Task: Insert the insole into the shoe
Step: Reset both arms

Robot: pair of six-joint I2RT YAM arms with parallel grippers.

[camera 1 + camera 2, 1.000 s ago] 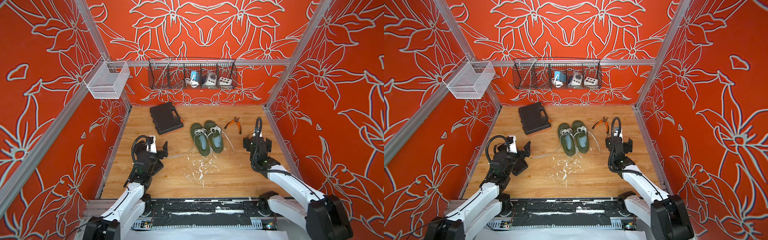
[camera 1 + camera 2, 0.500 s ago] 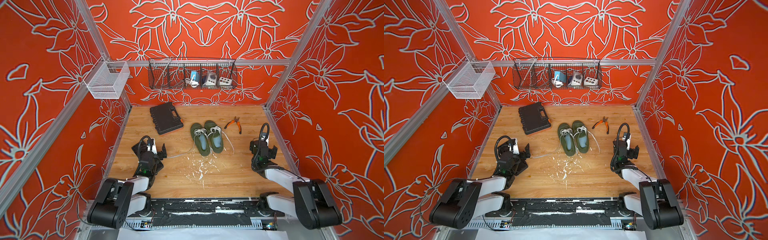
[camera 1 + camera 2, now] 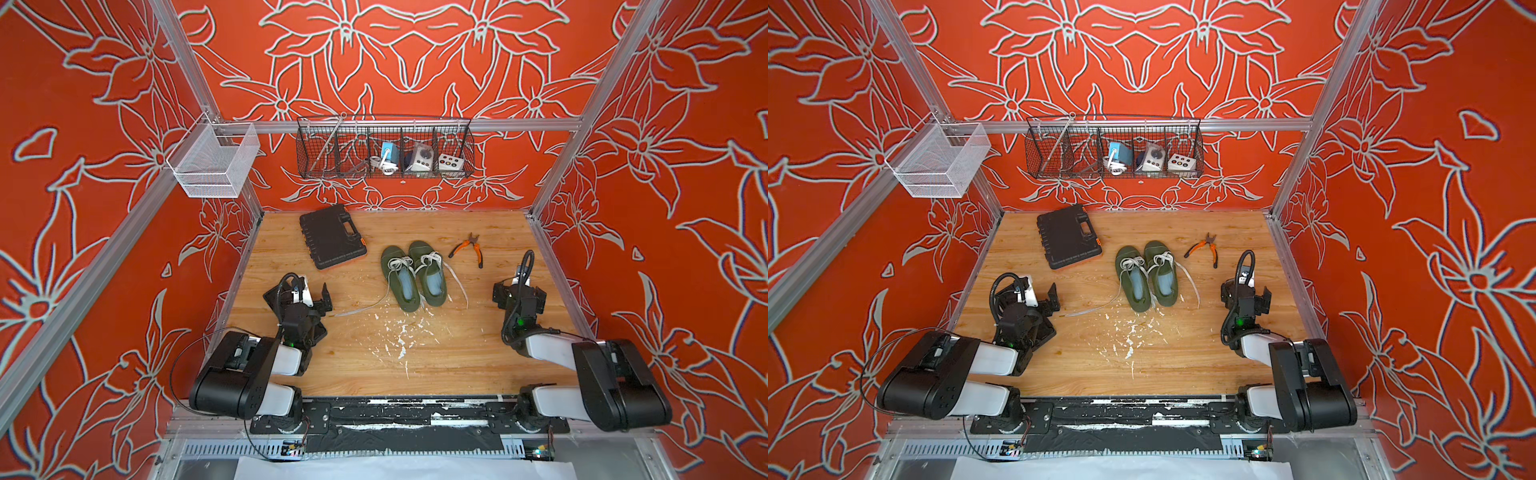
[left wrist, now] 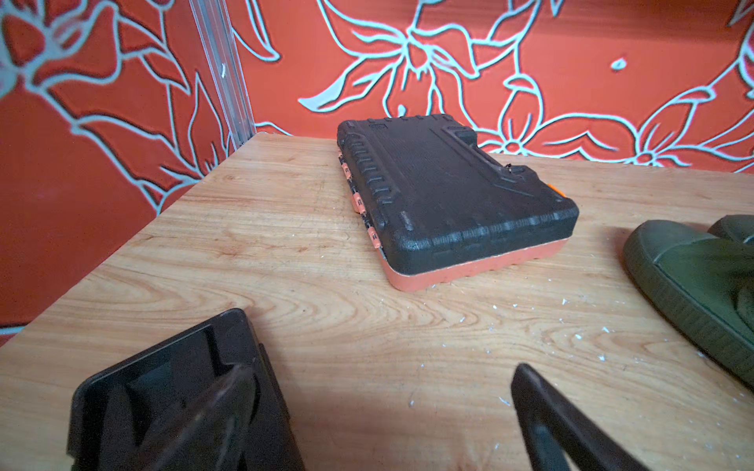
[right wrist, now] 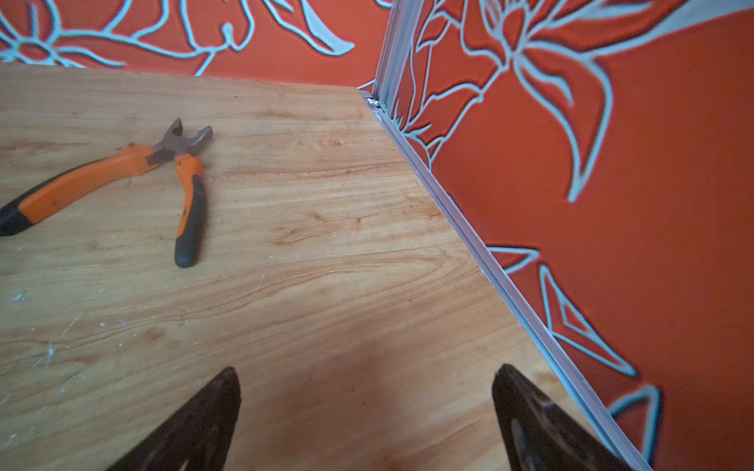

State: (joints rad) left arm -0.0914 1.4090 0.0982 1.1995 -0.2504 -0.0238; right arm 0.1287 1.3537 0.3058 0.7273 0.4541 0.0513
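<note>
Both arms had folded back toward their base; a moment before, their hands were in about the same place. My left hand and right hand were wide open and held nothing. The green shoes sat in the middle, well apart from both hands, with a pale blue insole inside. I think the job was done
</note>
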